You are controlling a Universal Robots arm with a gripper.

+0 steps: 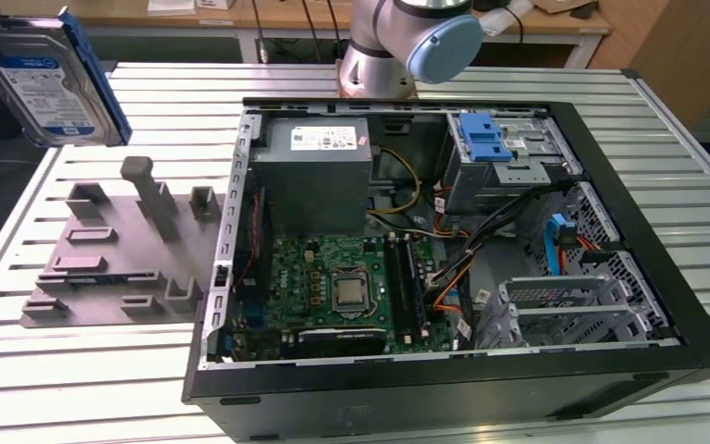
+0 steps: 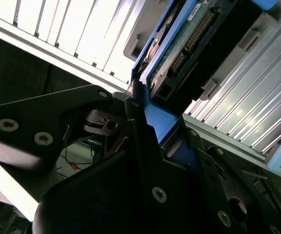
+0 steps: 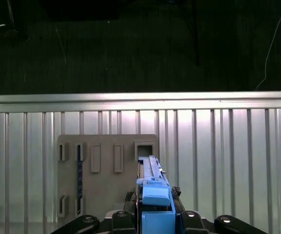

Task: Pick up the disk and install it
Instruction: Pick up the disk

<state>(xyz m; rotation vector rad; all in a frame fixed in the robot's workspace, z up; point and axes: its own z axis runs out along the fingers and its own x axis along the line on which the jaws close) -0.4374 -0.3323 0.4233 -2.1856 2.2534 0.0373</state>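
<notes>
The disk (image 1: 53, 88) is held clamped, apparently by its blue frame, in the gripper (image 3: 157, 217) above the tabletop's (image 1: 84, 388) edge at the exterior view's left.

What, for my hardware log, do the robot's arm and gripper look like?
The arm is silver-grey tubing with a round light-blue joint cap. In the second wrist view, the gripper is matt black, built of flat linkage plates fastened with silver screws.
</notes>
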